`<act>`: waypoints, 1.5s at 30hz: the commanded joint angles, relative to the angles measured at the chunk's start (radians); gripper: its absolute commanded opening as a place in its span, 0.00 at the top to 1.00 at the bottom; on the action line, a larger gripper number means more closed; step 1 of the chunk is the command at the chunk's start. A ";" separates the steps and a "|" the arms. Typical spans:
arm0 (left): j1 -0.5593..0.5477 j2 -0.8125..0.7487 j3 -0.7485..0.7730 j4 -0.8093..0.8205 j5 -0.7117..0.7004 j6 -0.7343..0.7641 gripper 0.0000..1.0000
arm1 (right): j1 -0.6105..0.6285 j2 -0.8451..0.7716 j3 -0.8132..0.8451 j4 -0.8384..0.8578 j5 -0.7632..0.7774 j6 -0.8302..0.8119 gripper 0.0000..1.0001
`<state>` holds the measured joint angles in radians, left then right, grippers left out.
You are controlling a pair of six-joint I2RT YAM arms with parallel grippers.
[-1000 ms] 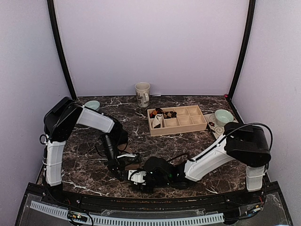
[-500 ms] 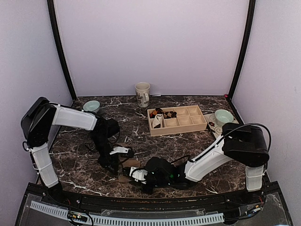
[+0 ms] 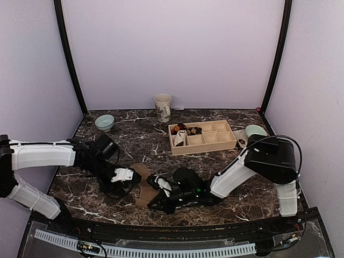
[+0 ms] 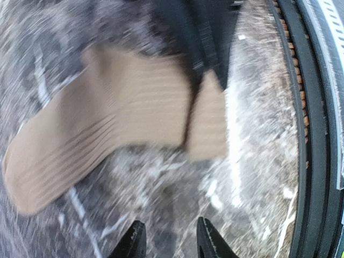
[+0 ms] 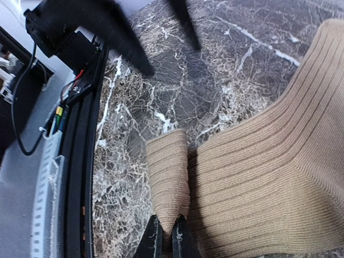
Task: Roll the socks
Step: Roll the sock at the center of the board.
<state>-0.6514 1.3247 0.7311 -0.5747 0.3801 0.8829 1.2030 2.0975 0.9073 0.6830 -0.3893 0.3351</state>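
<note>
Tan sock (image 5: 269, 161), flat on the marble table (image 3: 215, 161), close to the near edge and slightly left of centre, between the two grippers. Its long axis runs roughly near to far, leaning a little left. The rounded end points far. The near end is turned over on itself in a short flap beside the black edge rail (image 4: 317, 107).

Right gripper (image 5: 166, 236): fingertips pressed together, pinching the near tip of that flap. It reaches the sock from the right.

Left gripper (image 4: 169, 244): jaws parted, with only bare marble between them, grasping nothing. It stands just left of the sock, apart from the fabric. Its fingers are directed across the sock's width, toward the middle of the long axis. The left wrist view is motion-blurred, so fine detail of the ribbing there is unreliable.

Governing relation: the unrolled length lies far of the pinched flap. A roll would therefore have to travel along the long axis, from the near end toward the rounded end. The right gripper is the nearer of the two, being on the fabric itself. The left is free and appears placed to steady the body of the sock.

Judged stage: early, with one fold begun and no bundle formed.
</note>
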 commanded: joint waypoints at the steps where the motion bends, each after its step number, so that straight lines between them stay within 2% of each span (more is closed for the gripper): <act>1: -0.109 0.043 0.022 0.033 -0.024 -0.001 0.66 | -0.038 0.093 -0.016 -0.218 -0.095 0.148 0.99; 4: -0.169 0.050 0.002 0.072 -0.033 0.008 0.66 | -0.052 0.114 -0.007 -0.238 -0.130 0.183 0.98; 7: -0.207 0.095 -0.020 0.152 -0.099 0.013 0.67 | -0.067 0.134 0.001 -0.252 -0.156 0.200 0.98; 11: -0.218 0.193 0.072 0.121 -0.112 -0.027 0.71 | -0.080 0.154 0.010 -0.295 -0.157 0.191 0.98; 14: -0.258 0.179 0.069 0.132 -0.096 -0.029 0.71 | -0.085 0.156 0.005 -0.296 -0.158 0.200 0.98; 19: -0.317 0.189 0.033 0.190 -0.160 -0.042 0.73 | -0.088 0.153 0.007 -0.305 -0.147 0.193 0.98; 22: -0.318 0.168 0.034 0.174 -0.185 -0.045 0.72 | -0.088 0.155 0.006 -0.306 -0.145 0.191 0.98; 25: -0.318 0.092 0.028 0.131 -0.197 -0.013 0.66 | -0.088 0.161 0.010 -0.309 -0.146 0.188 0.98; 29: -0.318 0.034 0.047 0.043 -0.173 0.007 0.63 | -0.089 0.165 0.022 -0.331 -0.148 0.174 0.98; 35: -0.343 0.047 0.091 0.009 -0.127 -0.072 0.62 | -0.088 0.168 0.030 -0.342 -0.141 0.174 0.98; 38: -0.381 0.061 0.052 0.057 -0.138 -0.109 0.65 | -0.088 0.165 0.022 -0.328 -0.139 0.185 0.98; 41: -0.409 0.083 -0.014 0.134 -0.203 -0.122 0.68 | -0.088 0.165 0.016 -0.320 -0.138 0.192 0.97; 45: -0.410 0.115 -0.029 0.210 -0.314 -0.142 0.71 | -0.088 0.161 0.007 -0.309 -0.138 0.196 0.98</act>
<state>-1.0599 1.4139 0.7284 -0.4416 0.1753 0.7784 1.1286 2.1429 0.9859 0.5983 -0.6056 0.5255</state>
